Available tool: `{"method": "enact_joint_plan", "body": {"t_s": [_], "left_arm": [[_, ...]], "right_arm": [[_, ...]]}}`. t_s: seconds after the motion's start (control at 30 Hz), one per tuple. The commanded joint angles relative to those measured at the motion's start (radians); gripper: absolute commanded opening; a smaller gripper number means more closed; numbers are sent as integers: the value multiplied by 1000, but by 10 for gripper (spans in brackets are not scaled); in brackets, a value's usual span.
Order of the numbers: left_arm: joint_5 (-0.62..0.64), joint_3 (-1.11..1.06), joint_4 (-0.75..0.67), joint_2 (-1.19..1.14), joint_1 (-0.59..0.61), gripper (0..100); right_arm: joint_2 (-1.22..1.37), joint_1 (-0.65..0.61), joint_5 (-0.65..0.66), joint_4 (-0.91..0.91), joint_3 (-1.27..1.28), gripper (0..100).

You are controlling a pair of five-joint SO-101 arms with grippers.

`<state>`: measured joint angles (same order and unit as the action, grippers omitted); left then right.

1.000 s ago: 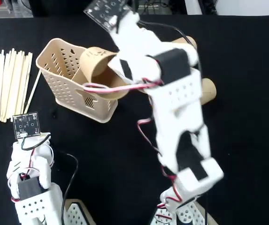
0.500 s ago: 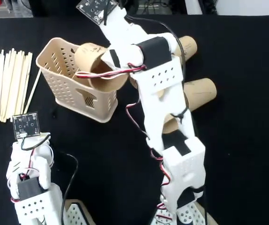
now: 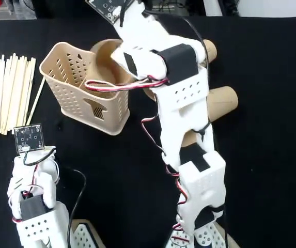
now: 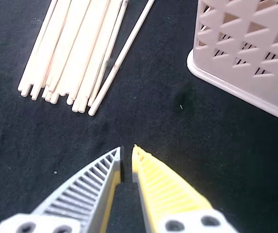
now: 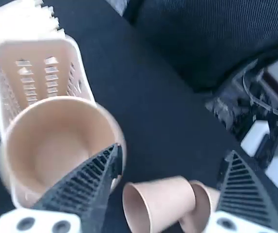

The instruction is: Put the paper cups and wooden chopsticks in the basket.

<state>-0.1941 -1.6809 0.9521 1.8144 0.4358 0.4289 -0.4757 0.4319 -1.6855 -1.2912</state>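
Right fingers (image 5: 92,187) have spread wide, releasing paper cup (image 5: 51,145) into basket (image 5: 32,73); left fingers (image 4: 153,184) closed.

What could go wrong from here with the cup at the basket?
1. The paper cup leans at the rim of the basket, and one finger of the open right gripper looks close against the cup's lip. Pulling away could tip it out.
2. In the high view the arm's cable drapes over the basket and might snag and drag it.
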Motion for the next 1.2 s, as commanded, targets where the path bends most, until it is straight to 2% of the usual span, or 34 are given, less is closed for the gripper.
{"method": "enact_joint_plan", "body": {"t_s": [0.0,0.1,0.23,0.33,0.43,0.57,0.8,1.0,1.17], "left_arm": [[3,-18,6,9,7,55],[3,-18,6,9,7,55],[3,-18,6,9,7,55],[3,-18,6,9,7,55],[3,-18,6,9,7,55],[3,-18,6,9,7,55],[3,-18,6,9,7,55],[3,-18,6,9,7,55],[3,-18,6,9,7,55]], "right_arm": [[-35,-71,8,49,-18,322],[-36,-117,9,81,38,322],[-48,-112,9,60,24,322],[-77,-68,80,-77,-12,322],[-139,29,124,-83,94,322],[-325,86,258,-83,437,322],[-832,75,546,-55,1201,322],[-1205,127,624,75,1643,322],[-1372,267,709,224,1992,322]]}}
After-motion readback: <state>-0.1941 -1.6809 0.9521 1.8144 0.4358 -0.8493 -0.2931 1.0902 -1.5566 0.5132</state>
